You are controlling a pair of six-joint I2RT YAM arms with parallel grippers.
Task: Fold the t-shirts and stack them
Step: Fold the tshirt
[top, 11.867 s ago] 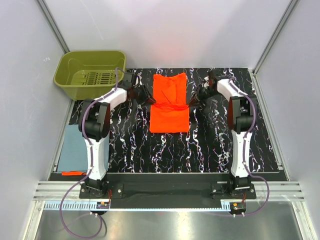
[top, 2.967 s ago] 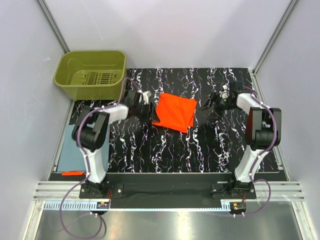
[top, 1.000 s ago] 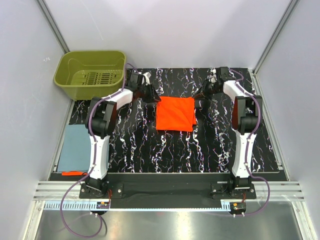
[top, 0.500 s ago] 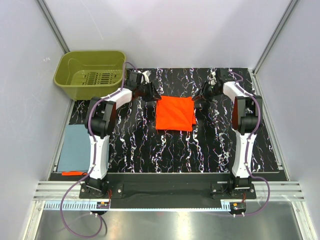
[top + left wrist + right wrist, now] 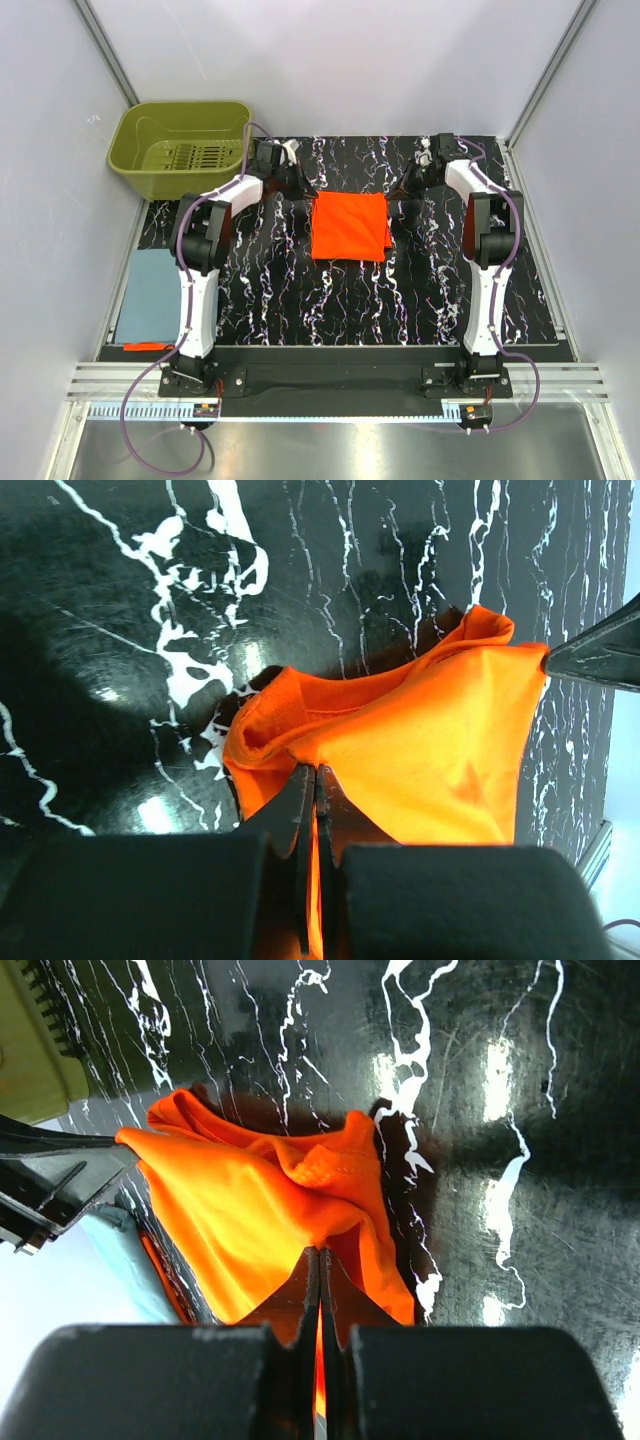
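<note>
Orange shirt (image 5: 350, 226) lies folded in the middle of the bench (image 5: 420, 290), its two far corners pinched, one by the left jaws and one by the right jaws. Blue-grey shirt (image 5: 148, 295) lies well apart at the left edge, nearer the left arm (image 5: 200, 250).

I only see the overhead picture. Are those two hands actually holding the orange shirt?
Observer: Holding. The left wrist camera shows the left hand shut on a bunched corner of the orange shirt.
Operator: And the other one?
Observer: The right hand is shut on its own corner; the cloth there is crumpled into folds.
Operator: Can they see each other?
Observer: Yes, each camera shows the opposite hand's dark tip at the shirt's far corner.
</note>
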